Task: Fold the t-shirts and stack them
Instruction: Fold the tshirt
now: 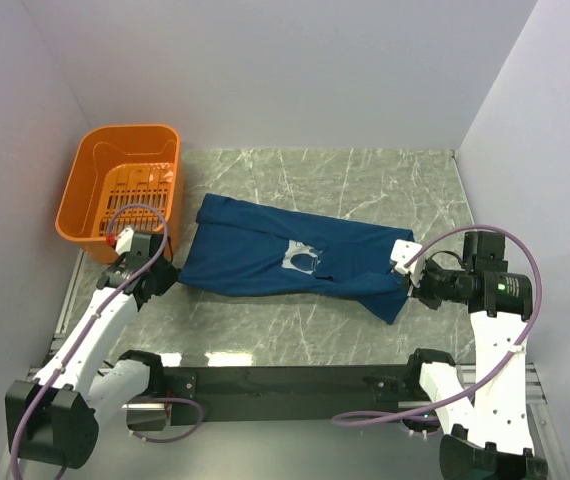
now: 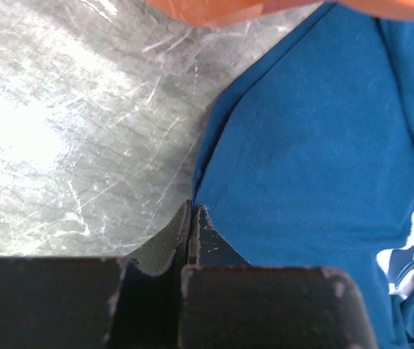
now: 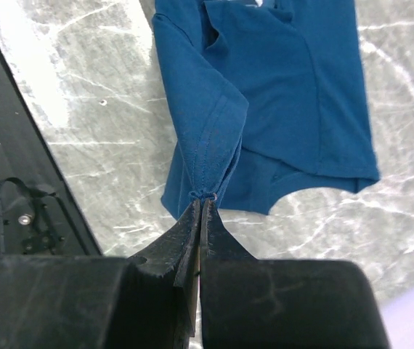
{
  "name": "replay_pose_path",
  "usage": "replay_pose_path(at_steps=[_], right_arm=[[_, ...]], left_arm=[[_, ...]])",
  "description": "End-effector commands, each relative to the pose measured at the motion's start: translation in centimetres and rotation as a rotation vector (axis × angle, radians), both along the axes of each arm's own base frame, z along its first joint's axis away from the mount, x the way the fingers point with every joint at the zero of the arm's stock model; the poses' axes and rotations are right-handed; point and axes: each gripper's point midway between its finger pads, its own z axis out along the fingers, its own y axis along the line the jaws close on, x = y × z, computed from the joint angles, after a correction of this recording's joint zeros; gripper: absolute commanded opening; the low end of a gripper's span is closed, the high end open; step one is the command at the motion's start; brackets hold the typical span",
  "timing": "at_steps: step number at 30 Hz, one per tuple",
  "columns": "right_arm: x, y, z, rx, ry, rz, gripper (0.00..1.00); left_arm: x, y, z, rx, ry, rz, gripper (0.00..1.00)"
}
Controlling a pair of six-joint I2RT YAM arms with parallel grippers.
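Note:
One navy-blue t-shirt [image 1: 275, 258] lies stretched left to right across the marble table, with part of a white print [image 1: 303, 260] showing at its middle. At the shirt's near-left corner, my left gripper [image 1: 170, 277] is shut on the hem [image 2: 192, 207]. My right gripper [image 1: 402, 281] pinches a bunched sleeve edge [image 3: 203, 193] at the shirt's right end and holds it high above the table. The sleeve cloth [image 3: 214, 138] hangs from those jaws, and the near edge of the t-shirt [image 3: 294, 87] is held up off the table between both grippers.
An orange plastic basket [image 1: 87, 190] stands at the back left, just beyond the left gripper. The black base rail [image 1: 295, 380] runs along the near table edge. Grey walls close in the left, back and right sides.

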Motion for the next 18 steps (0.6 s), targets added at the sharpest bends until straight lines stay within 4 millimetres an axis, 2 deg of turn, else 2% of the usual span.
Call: replay_pose_path(at_steps=[1,4,9,13,18], right_arm=[[0.3,-0.2,-0.7,0.036,0.059,-0.078,0.00],[1.6,-0.9,-1.3,0.022,0.057,-0.119,0.00],[3.0,-0.8,-1.9,0.038,0.071,-0.103,0.00],[4.7,-1.2,-1.8,0.041,0.076,-0.125,0.00],[6.8,-1.3,-1.6,0.054,0.083,-0.136,0.00]], left_arm=[[1.5,-0.7,1.1,-0.010,-0.047,-0.050,0.01],[2.3,-1.0,0.9,-0.010,-0.037,-0.072,0.01],[4.3,-1.5,1.2,0.001,-0.033,-0.100,0.01],[6.2,-1.8,2.3,0.013,-0.051,-0.121,0.01],[7.8,-2.0,2.0,0.031,-0.031,-0.144,0.01]])
